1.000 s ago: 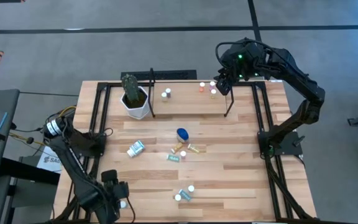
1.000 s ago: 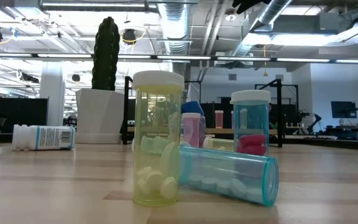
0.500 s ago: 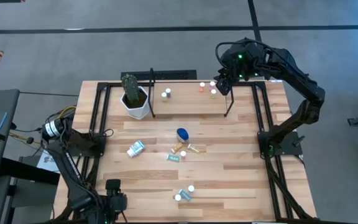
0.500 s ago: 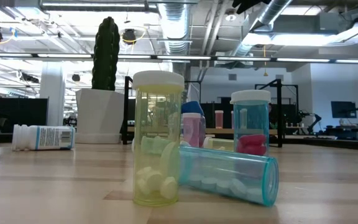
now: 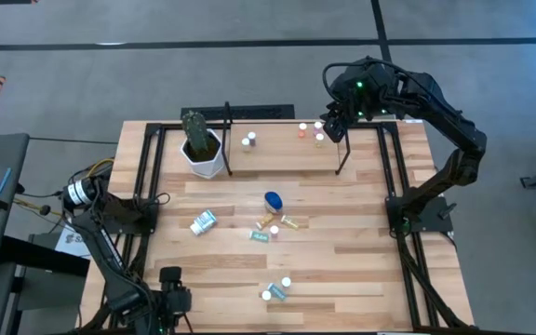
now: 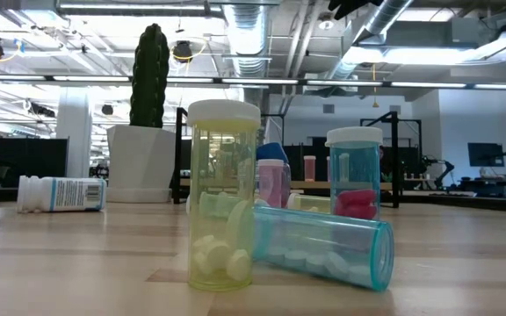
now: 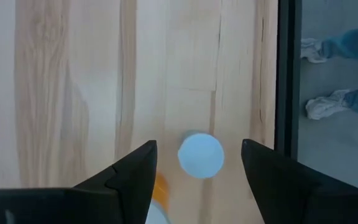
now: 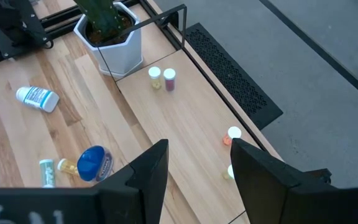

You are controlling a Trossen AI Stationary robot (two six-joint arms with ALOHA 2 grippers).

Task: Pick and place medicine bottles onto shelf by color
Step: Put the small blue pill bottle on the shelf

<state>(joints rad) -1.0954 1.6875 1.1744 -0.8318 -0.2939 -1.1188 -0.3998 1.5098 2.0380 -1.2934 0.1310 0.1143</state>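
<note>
Near table edge, left gripper (image 7: 197, 180) w/ fingers apart, straddling a white-capped bottle (image 7: 200, 155), not touching, loose bottles (image 5: 273, 228) mid-table, far shelf (image 5: 282, 154) w/ few upright bottles, right gripper (image 8: 194, 171) above it, part open, empty

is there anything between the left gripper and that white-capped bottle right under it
No, nothing visible is in the way. The left gripper hangs open directly above the white-capped bottle at the near left corner of the wooden table, one finger on each side of the cap, with bare wood around it. The orange patch beside one finger is too unclear to identify.
</note>
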